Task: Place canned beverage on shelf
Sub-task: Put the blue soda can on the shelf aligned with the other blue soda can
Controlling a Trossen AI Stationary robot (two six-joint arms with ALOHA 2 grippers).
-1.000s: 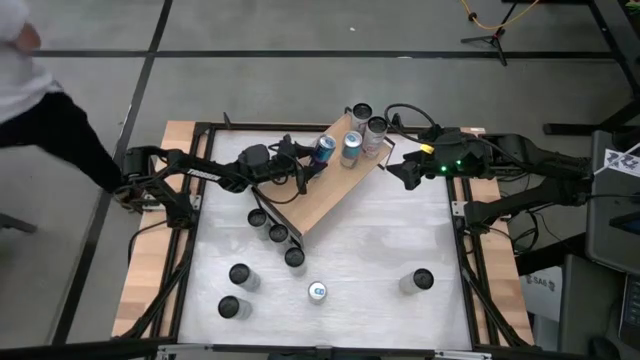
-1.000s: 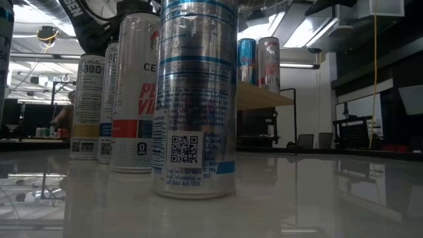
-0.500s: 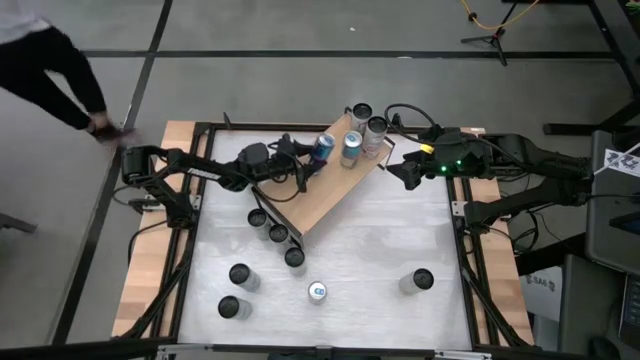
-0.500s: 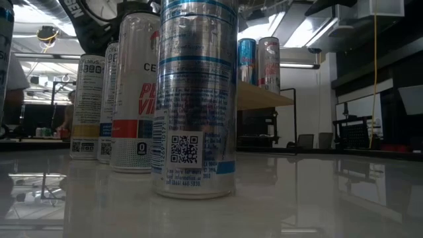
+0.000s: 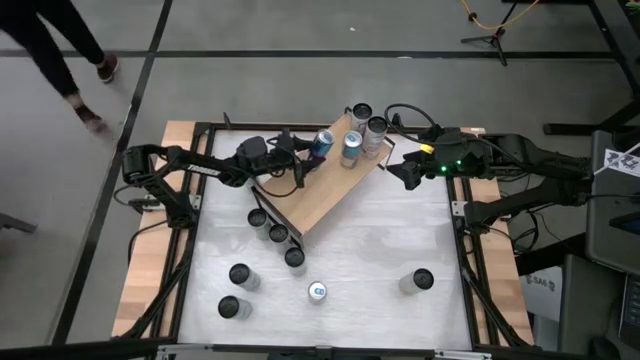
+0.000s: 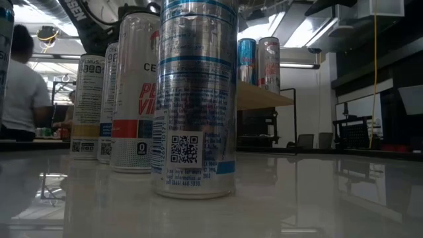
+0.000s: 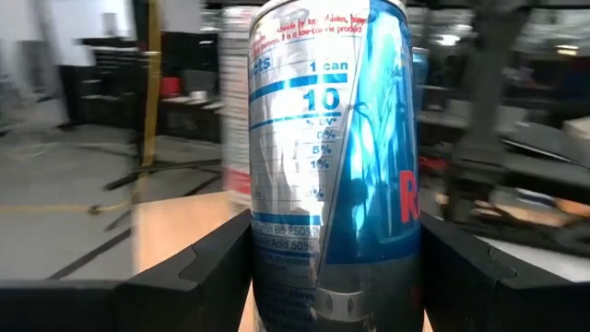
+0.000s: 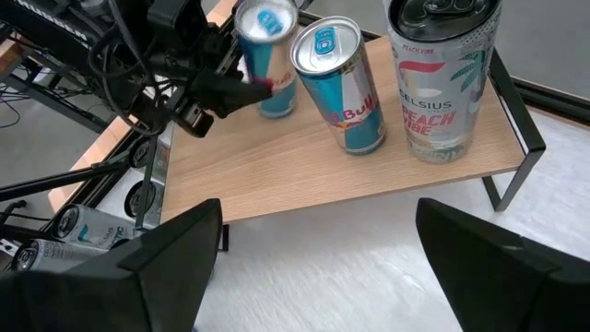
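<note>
The shelf (image 5: 318, 190) is a light-brown board on black frame ends, standing slantwise at the table's far middle. Three cans stand on its far end: two silver ones (image 5: 361, 112) (image 5: 376, 128) and a blue one (image 5: 352, 146). My left gripper (image 5: 308, 158) is shut on a blue-and-silver can (image 5: 322, 142) over the shelf's far left edge; this can fills the left wrist view (image 7: 332, 157). My right gripper (image 5: 400, 172) is open and empty just right of the shelf, and its wrist view looks onto the shelf (image 8: 369, 166). My left gripper pinches the blue-and-silver can's side wall (image 7: 277, 249) between its two fingers (image 7: 198, 267), low on the can. The fingers come level from the table's left. The can leans a little; whether its base (image 8: 277, 106) rests on the shelf board, I cannot tell.
Several more cans stand on the white table near of the shelf: three in a row (image 5: 277, 233), two at the near left (image 5: 240, 275), one at the near middle (image 5: 318, 291) and one at the near right (image 5: 421, 280). A person (image 5: 60, 50) walks beyond the far left corner.
My left gripper has shifted slightly toward the table's far left with the blue-and-silver can still in its hold, and the can now leans a little. The person has walked along the table's left side toward the far end.
</note>
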